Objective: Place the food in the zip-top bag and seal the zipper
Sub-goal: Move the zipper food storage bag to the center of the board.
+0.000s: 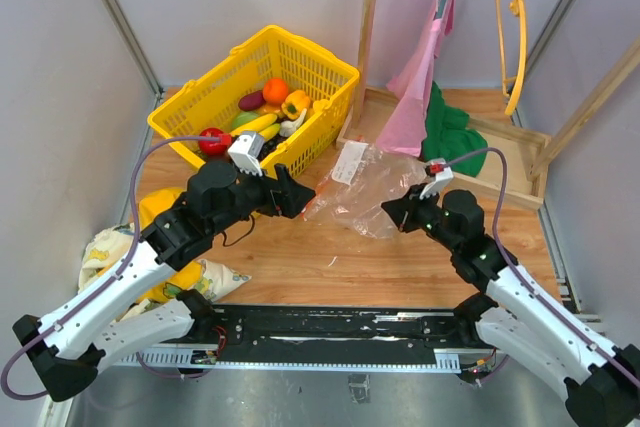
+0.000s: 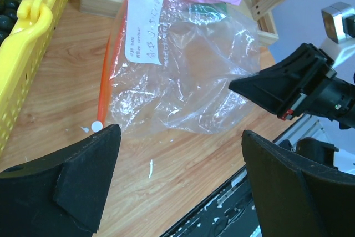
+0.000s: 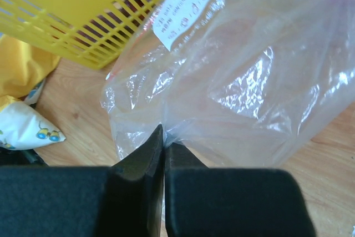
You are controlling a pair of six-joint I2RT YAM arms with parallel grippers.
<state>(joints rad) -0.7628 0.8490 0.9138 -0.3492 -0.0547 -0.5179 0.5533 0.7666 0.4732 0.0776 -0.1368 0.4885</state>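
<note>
- Bag (image 1: 372,187): clear crinkled plastic held up at its right side by the right claw over the wooden table (image 1: 330,257), at the centre of the overhead view. A white label (image 1: 350,160) sits at its 11 o'clock corner.
- Red strip (image 2: 104,76): runs along the bag edge that faces the basket, at 9 o'clock of the bag in the left wrist view. It ends in a small white slider (image 2: 97,126). Whether the mouth is pressed closed cannot be told.
- Basket (image 1: 200,82): yellow mesh, at 10 to 11 o'clock of the bag, its near corner just beside the label.
- Food: all visible pieces lie in the basket, namely the apple (image 1: 213,140), bananas (image 1: 258,125), orange (image 1: 275,90), pepper (image 1: 295,104) and a purple piece (image 1: 251,100).
- Left claw (image 1: 297,192): jaws spread wide with nothing between them. It hovers over the table at 9 o'clock of the bag, between bag and basket.
- Right claw (image 1: 392,209): jaws pressed together at 4 to 5 o'clock of the bag. The right wrist view shows the tips pinching a fold of the plastic edge.
- Rack (image 1: 510,130): wooden frame at 1 to 2 o'clock of the bag. It carries a pink cloth (image 1: 420,87) and a yellow hanger (image 1: 518,37), with a green cloth (image 1: 452,132) heaped on its base. The pink hem hangs just beyond the bag's far edge.
- Cloth bundle (image 1: 215,277): yellow-patterned, at 8 o'clock of the bag, partly hidden under the left arm.
</note>
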